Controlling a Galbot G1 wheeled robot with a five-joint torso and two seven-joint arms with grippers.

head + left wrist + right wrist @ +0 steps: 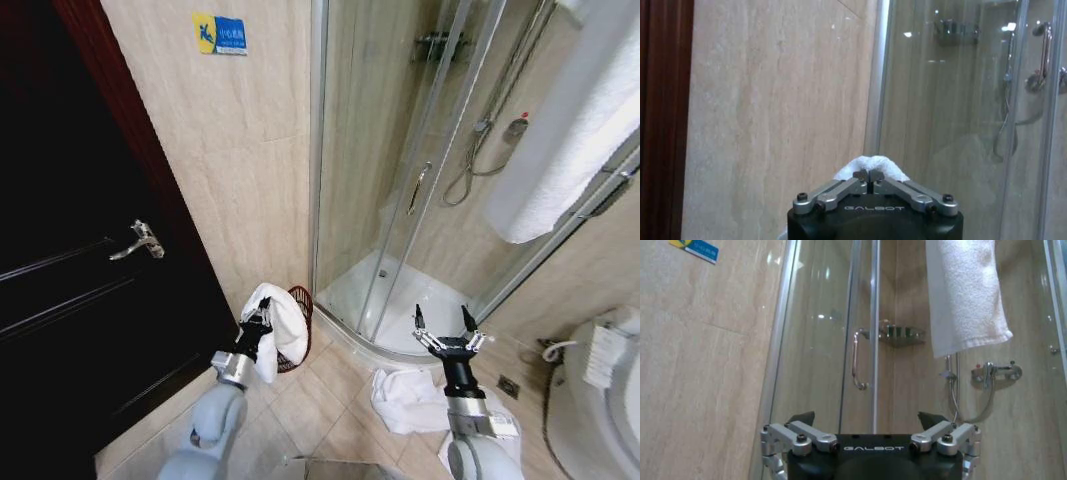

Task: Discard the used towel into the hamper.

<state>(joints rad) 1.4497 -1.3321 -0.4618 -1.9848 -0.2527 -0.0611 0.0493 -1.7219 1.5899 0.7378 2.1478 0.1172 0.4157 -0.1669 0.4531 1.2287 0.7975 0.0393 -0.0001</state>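
Left claw is clamped on a white terry towel, held above the dark red-brown round wire hamper. Right claw hangs spread wide, holding nothing, near the shower tray.

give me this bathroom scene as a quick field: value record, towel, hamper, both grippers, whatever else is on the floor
towel: white, bunched, held above the hamper's rim
hamper: dark red-brown ribbed basket by the wall, beside the shower base, largely hidden behind the towel
left gripper: shut on the towel, over the hamper
right gripper: open, empty, raised before the shower tray
floor: another white towel lying crumpled on the tiles
hanging towel: white, on a rail upper right
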